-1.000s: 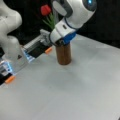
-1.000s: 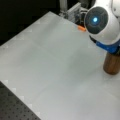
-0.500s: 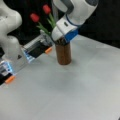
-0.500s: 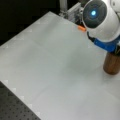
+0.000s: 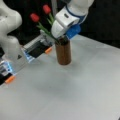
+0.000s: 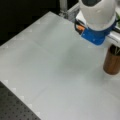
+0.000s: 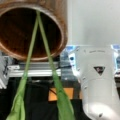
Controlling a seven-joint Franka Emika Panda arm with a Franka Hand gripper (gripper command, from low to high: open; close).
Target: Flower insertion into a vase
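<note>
Flowers point(image 5: 40, 21) already in the vase point(image 5: 63, 53): two red blooms on green stems point(image 7: 47, 52) lean out toward a front view's left, and the wrist view shows both stems running down inside the brown mouth, so insertion looks done or nearly so; nothing else lies on the table point(image 5: 75, 92) waiting to go in. Vase stands upright on the white table, near its far edge in a front view and at the right edge in a front view point(image 6: 112, 62), holding only those two stems. Gripper hangs just above the vase mouth behind the white and blue wrist housing point(image 5: 68, 22); fingers hidden, but it grips no stem and has let go. White robot base point(image 7: 96, 82) stands beyond the vase.
</note>
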